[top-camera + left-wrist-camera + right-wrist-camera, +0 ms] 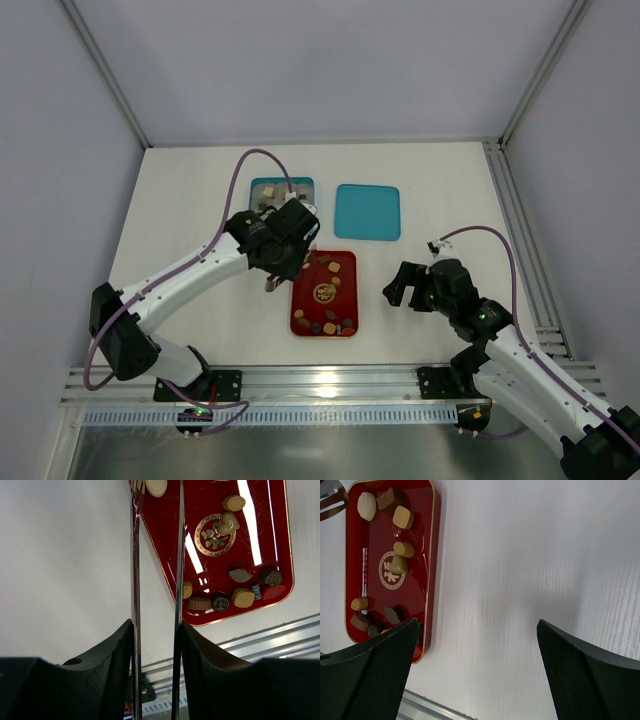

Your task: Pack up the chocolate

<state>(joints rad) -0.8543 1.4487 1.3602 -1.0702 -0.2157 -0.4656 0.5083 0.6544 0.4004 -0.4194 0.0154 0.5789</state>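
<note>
Left wrist view: left gripper [156, 630] jaws narrow, clamping metal tongs [179, 555], whose tips are near a cream piece [156, 486] at frame top. Chocolate [228, 524] lies scattered in red tray [260, 540]. Right gripper [477, 625] jaws wide, empty. Risk: thin blades pinching off-centre could flick a piece onto the bench [65, 555].

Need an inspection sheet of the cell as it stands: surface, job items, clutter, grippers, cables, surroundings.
Surface: white table.
Job's things: chocolate pieces scattered in red tray; teal tray behind it, mostly hidden by the left arm; teal lid beside that.
Clutter: nothing seen.
Grippers: left gripper shut on metal tongs, tips at the red tray's left edge; right gripper open, empty, right of the red tray.
Cables: purple cable loops over each arm.
Surroundings: grey walls; aluminium rail at near edge.
</note>
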